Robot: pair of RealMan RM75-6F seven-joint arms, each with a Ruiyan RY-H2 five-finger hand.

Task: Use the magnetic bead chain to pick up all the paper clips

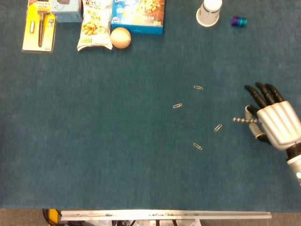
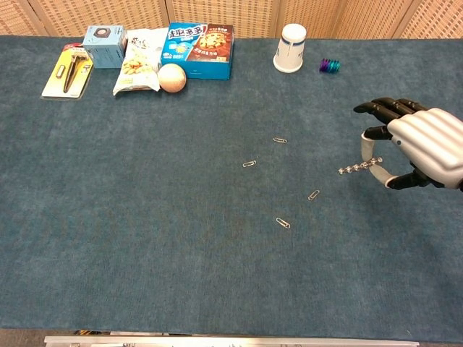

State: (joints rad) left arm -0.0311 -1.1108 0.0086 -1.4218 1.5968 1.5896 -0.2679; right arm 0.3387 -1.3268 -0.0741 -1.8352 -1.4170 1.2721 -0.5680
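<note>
While the right robot hand point(image 1: 275, 121) pinches one end of the magnetic bead chain point(image 1: 244, 120), which juts leftward above the bench point(image 1: 117, 155), four paper clips point(image 1: 218, 127) lie scattered on the blue surface to its left.

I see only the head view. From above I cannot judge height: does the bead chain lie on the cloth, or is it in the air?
Observer: In the chest view the bead chain sticks out sideways from the right robot hand and appears to hang clear of the cloth, with its free end lowest.
Operator: Is that free end over a clip?
Observer: No. In the chest view it stops short of the nearest paper clip, which lies lower left of it.
Operator: My view cuts off the boxes at the far edge. What is behind them?
Observer: A slatted wooden wall, directly behind the biscuit box.
</note>
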